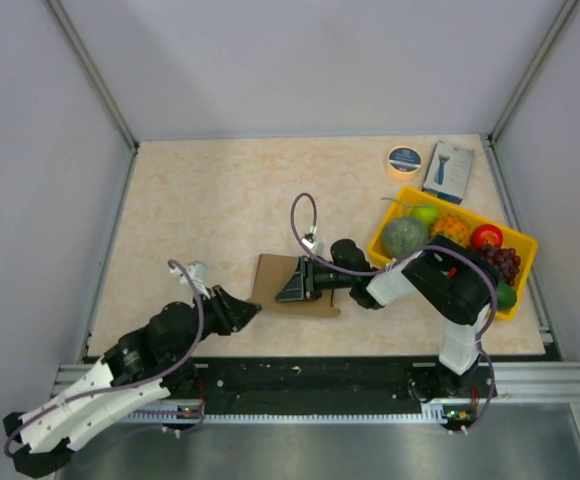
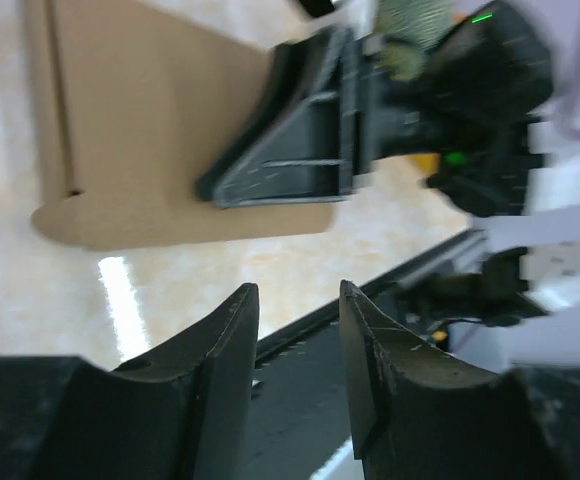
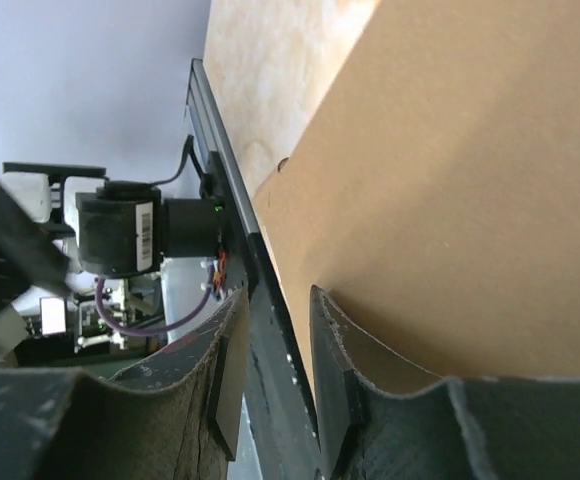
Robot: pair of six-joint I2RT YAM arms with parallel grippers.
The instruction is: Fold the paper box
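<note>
The paper box [image 1: 270, 272] is a folded-up brown cardboard box, its front flap sticking out, lying on the table in front of the arms. It also shows in the left wrist view [image 2: 160, 130] and fills the right side of the right wrist view [image 3: 450, 200]. My right gripper [image 1: 288, 283] lies low over the box's near right part. Its jaws [image 3: 276, 292] stand slightly apart with nothing between them, and one finger [image 3: 335, 380] rests against the cardboard by its edge. My left gripper [image 1: 253, 311] is open and empty [image 2: 296, 290], just off the box's near left corner.
A yellow tray [image 1: 378, 240] of fruit stands at the right. Behind it are a tape roll [image 1: 404, 160] and a blue-and-white box [image 1: 448, 170]. The black base rail [image 1: 320, 375] runs along the table's near edge.
</note>
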